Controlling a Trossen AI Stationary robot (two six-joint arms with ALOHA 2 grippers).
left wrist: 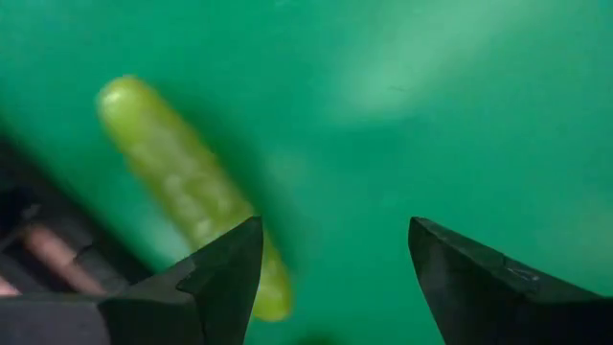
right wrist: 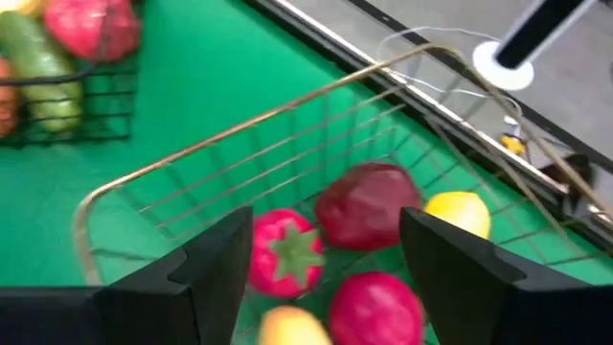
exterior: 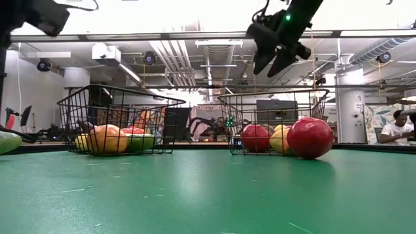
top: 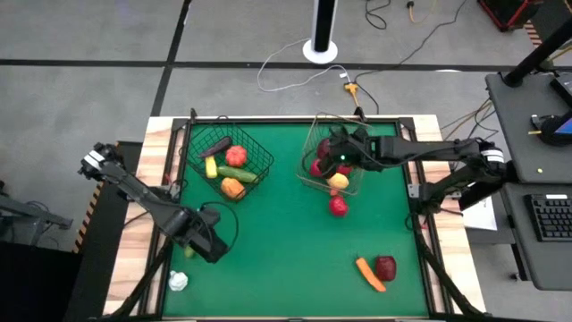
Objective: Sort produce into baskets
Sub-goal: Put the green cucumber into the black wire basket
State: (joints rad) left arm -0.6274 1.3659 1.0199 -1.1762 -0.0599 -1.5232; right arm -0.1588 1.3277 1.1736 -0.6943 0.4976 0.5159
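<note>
high view: dark basket holds several vegetables; pale basket holds fruit; loose on the counter: red apple, carrot, dark red fruit, white piece.
left wrist view: left gripper, jaws spread, empty, by green pickle.
right wrist view: right gripper, jaws spread, empty, above pale basket.
sorting roughly two-thirds done.

Overhead, table-level, two close wrist views.

Your right arm's stretched across w/ its gripper raised, fingers apart, nothing held. Your left arm's angled inward, gripper low, fingers apart, empty too.
</note>
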